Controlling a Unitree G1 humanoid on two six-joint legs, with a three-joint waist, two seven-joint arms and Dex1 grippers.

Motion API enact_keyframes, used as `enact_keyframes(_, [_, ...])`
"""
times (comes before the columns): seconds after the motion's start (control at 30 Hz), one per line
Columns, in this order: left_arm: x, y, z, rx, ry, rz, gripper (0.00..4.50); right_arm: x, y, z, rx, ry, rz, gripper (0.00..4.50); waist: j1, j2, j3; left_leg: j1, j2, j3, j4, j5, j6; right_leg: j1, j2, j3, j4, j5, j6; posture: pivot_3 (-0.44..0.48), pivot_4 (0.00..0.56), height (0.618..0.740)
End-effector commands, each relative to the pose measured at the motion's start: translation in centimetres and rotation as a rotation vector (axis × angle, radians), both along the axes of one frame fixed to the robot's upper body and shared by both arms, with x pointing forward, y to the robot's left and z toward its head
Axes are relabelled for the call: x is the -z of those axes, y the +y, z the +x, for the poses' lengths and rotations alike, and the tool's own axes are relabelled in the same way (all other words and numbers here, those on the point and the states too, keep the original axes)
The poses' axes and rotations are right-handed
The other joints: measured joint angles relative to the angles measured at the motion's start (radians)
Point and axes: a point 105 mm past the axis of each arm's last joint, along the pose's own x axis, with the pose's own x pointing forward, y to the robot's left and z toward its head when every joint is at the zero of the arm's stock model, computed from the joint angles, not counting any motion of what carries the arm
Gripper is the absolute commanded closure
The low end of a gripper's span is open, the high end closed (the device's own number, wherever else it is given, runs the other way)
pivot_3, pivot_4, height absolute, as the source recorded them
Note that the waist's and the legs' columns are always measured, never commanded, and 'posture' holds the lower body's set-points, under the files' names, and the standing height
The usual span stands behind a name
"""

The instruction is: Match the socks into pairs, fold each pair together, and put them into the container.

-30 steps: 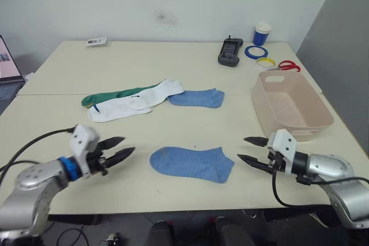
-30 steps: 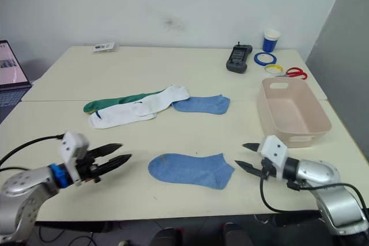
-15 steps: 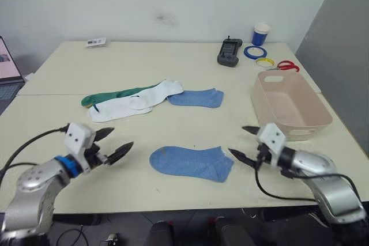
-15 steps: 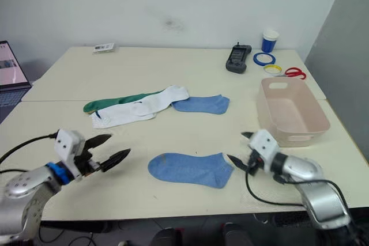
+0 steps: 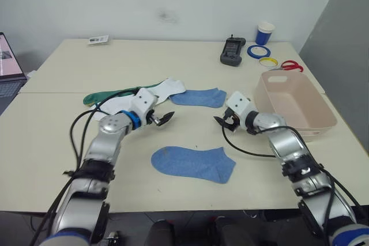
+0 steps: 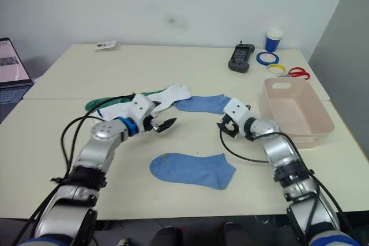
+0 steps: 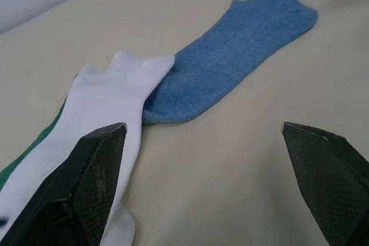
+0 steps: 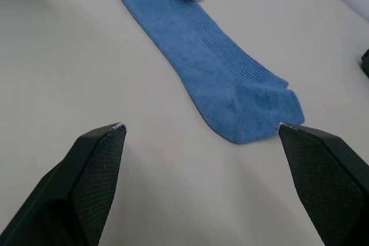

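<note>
Clearly the matching step is in hand, with the blue pair as the likely first target. Both arms reach in over the table toward the far blue sock, which lies flat with one end tucked just under the tip of a white sock. The left gripper hangs near the white sock, its fingers spread wide and holding nothing; the right gripper sits just beside the blue sock's free end, fingers likewise apart and empty. The near blue sock lies alone, closer to the robot. A green sock peeks out from beneath the white ones, though how many socks that pile holds is hard to tell from here. The pink bin stands empty on the right, well apart from the socks.

Next, the right gripper probably needs to drop onto the far blue sock's free end, pinch the fabric, and draw it clear of the white sock toward its mate.
</note>
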Motion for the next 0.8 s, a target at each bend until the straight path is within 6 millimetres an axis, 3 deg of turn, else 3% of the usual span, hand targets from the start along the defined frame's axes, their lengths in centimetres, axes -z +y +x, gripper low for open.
enact_keyframes(0.03, [0.0, -1.5, 1.3, 0.018, -0.021, 0.042, 0.03, -0.4, 0.1, 2.0, 0.029, -0.026, -0.033, 0.0, -0.003, 0.0, 0.0, 0.0, 0.0, 0.0, 0.0, 0.0, 0.0, 0.0, 0.0, 0.0, 0.0, 0.0, 0.0, 0.0, 0.15, 0.74])
enact_keyframes(0.2, [1.0, -3.2, 3.1, -0.036, 0.054, 0.041, 0.03, 0.1, 0.5, 4.1, 0.107, 0.048, -0.029, 0.0, -0.008, 0.0, 0.0, 0.0, 0.001, 0.0, -0.001, 0.0, 0.0, -0.001, 0.0, 0.0, 0.001, 0.0, -0.001, 0.0, 0.15, 0.74])
enact_keyframes(0.37, [1.9, -3.7, 3.7, -0.097, 0.128, 0.019, 0.03, 0.4, 0.9, 4.5, 0.153, 0.14, 0.054, 0.0, -0.006, 0.0, 0.0, 0.0, 0.001, 0.0, -0.001, 0.0, 0.0, -0.001, 0.0, -0.001, 0.002, 0.0, -0.001, 0.0, 0.15, 0.74])
enact_keyframes(0.4, [2.4, -3.7, 3.6, -0.111, 0.166, 0.005, 0.01, 0.4, 1.0, 4.5, 0.154, 0.155, 0.061, 0.18, -0.007, 0.0, 0.0, 0.0, 0.0, 0.0, -0.001, 0.0, 0.0, -0.001, -0.001, 0.0, 0.002, 0.001, -0.001, 0.0, 0.15, 0.74])
enact_keyframes(0.47, [2.9, -3.5, 3.7, -0.153, 0.213, -0.024, 0.41, 0.7, 1.2, 4.4, 0.15, 0.188, 0.07, 0.57, -0.007, 0.0, 0.0, 0.001, 0.0, 0.0, 0.0, 0.0, 0.0, 0.0, -0.001, 0.0, 0.003, 0.001, 0.0, 0.0, 0.15, 0.74])
enact_keyframes(0.8, [3.3, -3.9, 3.8, -0.182, 0.242, -0.039, 3.56, 1.1, 1.7, 4.2, 0.156, 0.23, 0.116, 4.24, -0.011, 0.0, 0.0, 0.004, 0.0, 0.0, 0.0, 0.0, -0.001, 0.0, -0.001, 0.0, 0.01, 0.0, 0.0, 0.0, 0.15, 0.74])
